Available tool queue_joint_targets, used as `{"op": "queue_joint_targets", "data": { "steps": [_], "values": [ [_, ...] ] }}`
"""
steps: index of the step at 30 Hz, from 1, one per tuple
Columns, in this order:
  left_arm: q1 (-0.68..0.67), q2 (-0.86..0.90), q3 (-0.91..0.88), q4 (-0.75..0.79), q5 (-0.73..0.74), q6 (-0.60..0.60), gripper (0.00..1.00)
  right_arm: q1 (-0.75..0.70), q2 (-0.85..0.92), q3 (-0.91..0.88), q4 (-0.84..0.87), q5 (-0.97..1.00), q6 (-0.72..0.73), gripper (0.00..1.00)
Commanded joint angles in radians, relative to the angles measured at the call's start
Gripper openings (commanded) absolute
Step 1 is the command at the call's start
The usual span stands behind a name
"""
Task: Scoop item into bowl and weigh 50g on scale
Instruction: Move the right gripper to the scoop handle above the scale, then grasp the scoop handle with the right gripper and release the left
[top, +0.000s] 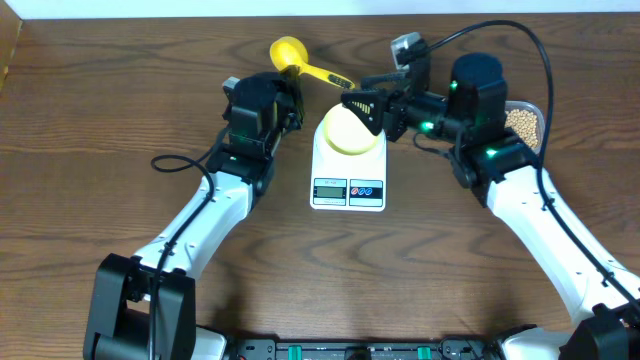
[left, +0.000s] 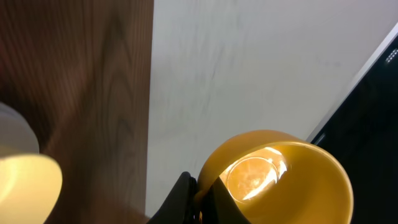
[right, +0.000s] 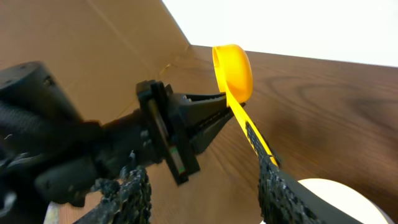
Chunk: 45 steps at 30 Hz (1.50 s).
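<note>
The bright yellow scoop (top: 290, 52) lies behind the white scale (top: 347, 188), its cup empty in the left wrist view (left: 280, 180). My left gripper (top: 290, 95) is shut on the scoop's neck (left: 200, 196). My right gripper (top: 368, 110) is open above the pale yellow bowl (top: 350, 130), which sits on the scale. In the right wrist view the scoop (right: 235, 71) has its handle's end at the tip of one finger of the open right gripper (right: 199, 186). The beans (top: 523, 122) fill a clear tub at the right, partly hidden by my right arm.
A cardboard wall (right: 124, 37) stands along the table's left side. The table's far edge runs just behind the scoop, with a white surface (left: 249, 62) beyond it. A cable (top: 175, 162) loops on the wood beside my left arm.
</note>
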Motion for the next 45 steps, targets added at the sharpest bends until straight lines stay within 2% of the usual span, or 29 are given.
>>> {"op": "queue_joint_targets", "data": {
  "steps": [1,6,16,22,29,32,37,45],
  "values": [
    [-0.026,-0.005,0.009,0.01,0.003,-0.02,0.07,0.004,0.023,0.02,-0.002,0.092,0.028,0.52],
    [-0.03,-0.005,0.009,0.045,0.091,-0.019,0.08,-0.022,0.03,0.02,-0.024,0.092,0.018,0.52],
    [-0.031,-0.005,0.009,0.003,0.094,-0.018,0.08,-0.076,0.03,0.02,-0.009,0.055,0.013,0.53],
    [-0.031,-0.005,0.009,0.0,0.113,-0.019,0.08,-0.093,0.03,0.02,-0.017,0.047,0.003,0.57],
    [-0.031,-0.005,0.009,0.006,0.196,-0.024,0.08,-0.085,0.03,0.02,-0.029,0.036,-0.011,0.59],
    [-0.031,-0.005,0.009,0.009,0.249,-0.065,0.08,-0.075,0.03,0.02,-0.036,0.028,-0.045,0.58],
    [-0.037,-0.005,0.009,0.054,0.314,-0.068,0.08,-0.07,0.03,0.02,-0.038,0.028,-0.048,0.52],
    [-0.066,-0.005,0.009,0.061,0.314,-0.076,0.08,-0.062,0.03,0.02,-0.034,0.028,-0.048,0.4]
  ]
}}
